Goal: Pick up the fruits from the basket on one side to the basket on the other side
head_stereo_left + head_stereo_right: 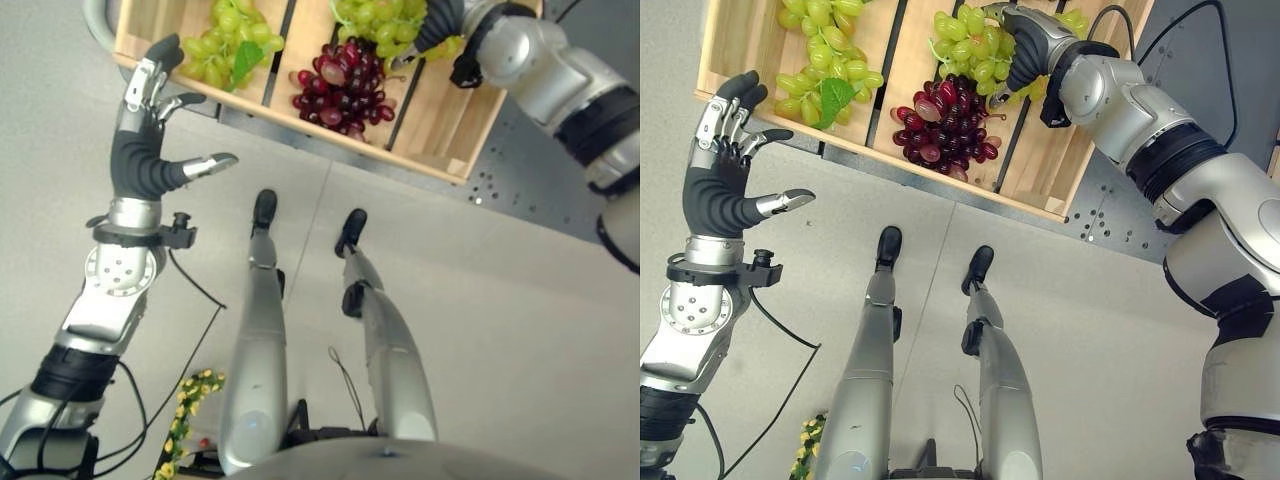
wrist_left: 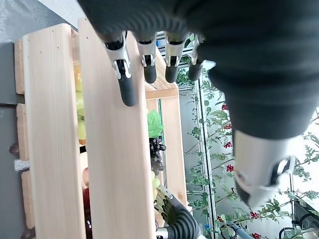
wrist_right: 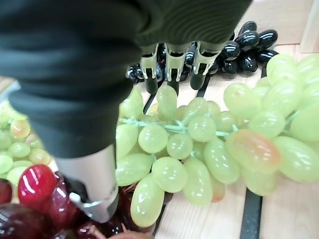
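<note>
Left eye view: a wooden crate (image 1: 440, 125) with slatted floor and dark gaps between the slats runs along the top edge, its far part cut off. 1 green grape bunch (image 1: 225, 45) lies at the left; next to it a red grape bunch (image 1: 345, 88) lies at the near side with a second green bunch (image 1: 380, 20) behind it. The grey floor (image 1: 480, 300) in front of the crate gives plenty of free room. The left hand (image 1: 150, 150) stands upright just outside the crate's near rail, fingers straight and spread, thumb out to the side, holding nothing.

Right eye view: the right hand (image 1: 1025, 50) reaches over the crate's right end wall onto the second green bunch; its fingertips are hidden among the grapes, so contact cannot be judged here. The floor at the right end shows bare slats.

Left wrist view: the left hand's straight fingers (image 2: 127, 87) hang beside the crate's pale side board (image 2: 117, 164) without closing on it. Grapes show only as slivers behind the boards.

Right wrist view: the right hand's fingers (image 3: 172, 69) point down, uncurled, over the green bunch, thumb (image 3: 97, 194) set apart near the red grapes. A black grape bunch (image 3: 244, 47) lies beyond the fingertips. Nothing is pinched.
</note>
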